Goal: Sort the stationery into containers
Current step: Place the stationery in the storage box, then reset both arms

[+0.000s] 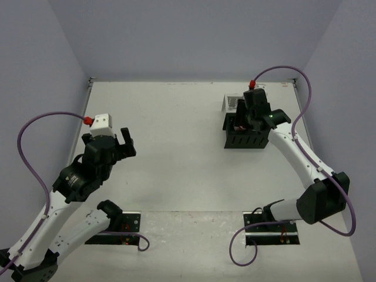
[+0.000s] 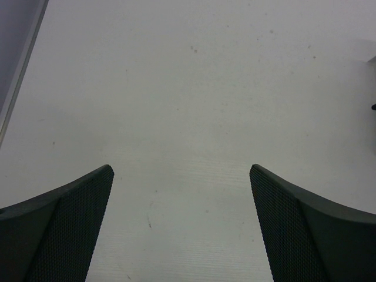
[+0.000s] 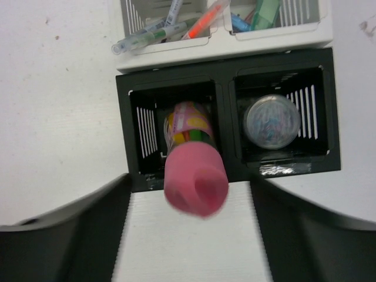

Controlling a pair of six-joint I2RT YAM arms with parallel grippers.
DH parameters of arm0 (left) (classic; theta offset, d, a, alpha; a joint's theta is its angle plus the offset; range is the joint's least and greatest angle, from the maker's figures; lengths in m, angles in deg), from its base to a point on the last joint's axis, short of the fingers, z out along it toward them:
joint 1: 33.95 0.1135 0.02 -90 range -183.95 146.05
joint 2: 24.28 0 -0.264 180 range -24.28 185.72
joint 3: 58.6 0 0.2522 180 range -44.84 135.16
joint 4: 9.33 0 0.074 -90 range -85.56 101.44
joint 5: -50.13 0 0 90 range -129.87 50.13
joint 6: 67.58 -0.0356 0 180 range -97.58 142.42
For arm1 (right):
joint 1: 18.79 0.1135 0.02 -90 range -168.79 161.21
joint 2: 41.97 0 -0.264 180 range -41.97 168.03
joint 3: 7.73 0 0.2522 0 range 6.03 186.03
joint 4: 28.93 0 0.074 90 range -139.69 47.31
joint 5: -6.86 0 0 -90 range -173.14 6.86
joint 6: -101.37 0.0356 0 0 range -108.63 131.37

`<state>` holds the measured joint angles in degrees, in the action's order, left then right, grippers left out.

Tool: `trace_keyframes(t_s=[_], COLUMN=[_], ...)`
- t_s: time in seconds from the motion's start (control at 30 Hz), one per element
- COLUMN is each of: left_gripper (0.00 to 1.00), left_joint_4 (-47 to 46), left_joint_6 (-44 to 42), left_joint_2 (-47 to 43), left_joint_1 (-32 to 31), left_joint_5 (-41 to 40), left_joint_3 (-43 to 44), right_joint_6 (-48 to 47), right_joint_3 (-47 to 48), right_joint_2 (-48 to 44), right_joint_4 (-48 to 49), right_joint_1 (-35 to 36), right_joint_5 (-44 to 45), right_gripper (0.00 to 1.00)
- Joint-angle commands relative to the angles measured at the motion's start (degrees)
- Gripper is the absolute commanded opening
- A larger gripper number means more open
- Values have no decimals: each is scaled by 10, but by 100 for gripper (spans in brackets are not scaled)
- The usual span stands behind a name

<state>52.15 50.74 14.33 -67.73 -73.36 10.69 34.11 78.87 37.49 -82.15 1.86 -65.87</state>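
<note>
A stubby pink-capped tube of coloured pencils or crayons with a bright patterned label stands blurred, cap up, in the left compartment of the black container [image 3: 223, 66]. My right gripper [image 3: 191, 182] hangs right above it, open, and neither finger touches the tube. A small round grey-blue pot [image 3: 272, 121] lies in the black container's right compartment. Behind it, the white container [image 3: 223, 46] holds thin pens [image 3: 158, 32], an orange pen [image 3: 205, 20], and blue and green items [image 3: 258, 14]. My left gripper [image 2: 181, 173] is wide open over bare table, far to the left [image 1: 129, 142].
The two containers [image 1: 247, 141] stand together at the table's back right, close to the right wall. The right arm [image 1: 294, 153] reaches over them from the near edge. Purple cables loop beside both arms. The table's left edge [image 2: 17, 82] meets the wall.
</note>
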Motion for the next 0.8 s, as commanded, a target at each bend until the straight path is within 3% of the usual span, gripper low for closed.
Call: trace_keyframes(t_s=[0.0,0.23,0.33,0.5,0.63,0.77], left_gripper=[100,100,100,100,100,100], left_joint_4=[-35,-50,-46,6,9,-30], left_joint_6=[-13,27,58,106,92,35], left_joint_2=[1,4,1,-6,-36,-74], left_joint_1=[-1,-1,1,4,4,4], left_joint_5=[-9,-73,-129,-197,-203,-194], left_joint_3=[-20,-44,-50,-9,31,40], right_joint_6=[-3,8,29,17,-24,-41], right_joint_3=[61,90,60,-21,-26,18], right_joint_2=[14,-48,-133,-351,-485,-527], right_joint_4=[-28,-55,-59,-27,-46,-105], right_joint_1=[-1,-1,2,7,8,8], right_joint_5=[31,30,42,56,23,43], right_gripper=[98,99,99,99,99,99])
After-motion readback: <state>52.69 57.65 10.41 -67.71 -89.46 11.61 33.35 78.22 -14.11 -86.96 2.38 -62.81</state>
